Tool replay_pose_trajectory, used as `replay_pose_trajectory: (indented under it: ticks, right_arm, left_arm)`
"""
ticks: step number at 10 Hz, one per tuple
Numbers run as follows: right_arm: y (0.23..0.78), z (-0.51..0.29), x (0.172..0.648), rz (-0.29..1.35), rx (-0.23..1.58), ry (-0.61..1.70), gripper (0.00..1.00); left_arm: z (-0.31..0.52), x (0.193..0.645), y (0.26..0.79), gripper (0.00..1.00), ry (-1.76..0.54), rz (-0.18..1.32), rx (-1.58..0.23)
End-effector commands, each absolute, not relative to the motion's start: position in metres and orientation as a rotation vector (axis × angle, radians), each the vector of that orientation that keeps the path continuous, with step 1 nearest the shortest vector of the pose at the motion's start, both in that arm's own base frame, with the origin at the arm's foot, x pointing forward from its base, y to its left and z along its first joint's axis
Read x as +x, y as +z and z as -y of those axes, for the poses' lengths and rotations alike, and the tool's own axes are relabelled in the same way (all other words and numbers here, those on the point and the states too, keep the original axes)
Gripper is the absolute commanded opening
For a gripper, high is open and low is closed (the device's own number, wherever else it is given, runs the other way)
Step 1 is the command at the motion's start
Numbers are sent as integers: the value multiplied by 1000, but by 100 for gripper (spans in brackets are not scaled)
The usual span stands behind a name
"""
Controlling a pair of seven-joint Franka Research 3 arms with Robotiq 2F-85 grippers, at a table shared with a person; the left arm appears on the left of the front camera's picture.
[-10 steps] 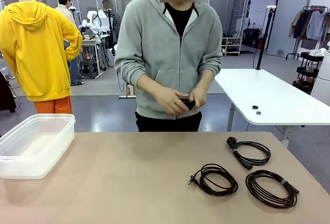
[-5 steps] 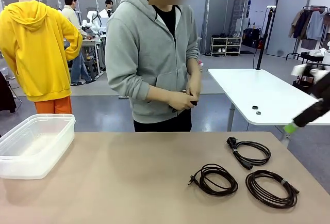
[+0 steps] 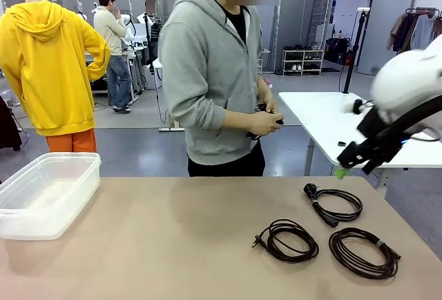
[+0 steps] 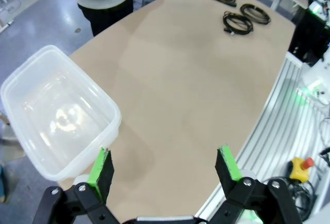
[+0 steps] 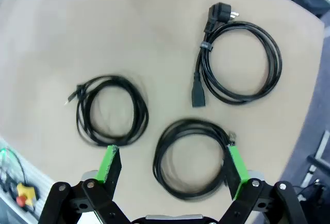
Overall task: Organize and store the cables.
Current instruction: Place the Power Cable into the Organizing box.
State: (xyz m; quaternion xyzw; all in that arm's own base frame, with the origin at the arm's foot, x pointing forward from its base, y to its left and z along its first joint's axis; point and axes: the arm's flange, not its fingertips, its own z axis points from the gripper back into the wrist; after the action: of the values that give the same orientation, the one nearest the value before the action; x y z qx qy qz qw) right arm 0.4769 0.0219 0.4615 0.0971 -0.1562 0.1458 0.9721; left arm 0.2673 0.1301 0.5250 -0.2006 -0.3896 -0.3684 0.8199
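Left claw [image 4: 162, 153], right claw [image 5: 171, 152]: agape, empty

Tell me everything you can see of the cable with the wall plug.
The cable is a thin black cord wound in a flat round coil of a few loops, bound at one spot by a small tie. One end carries an angled wall plug with metal pins, the other a straight black socket lying along the coil. It rests on the tan table, on the robot's right, touching nothing else.
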Motion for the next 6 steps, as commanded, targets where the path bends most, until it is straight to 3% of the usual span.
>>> replay_pose_trajectory:
  ticks: [1,6]
  right_arm:
    - [439,-48,511,288,181,187,100]
    - [375,-79,561,264,84,49,100]
  left_arm:
    - [-131,267,526,100,-803,839,-442]
    - [-131,267,526,100,-803,839,-442]
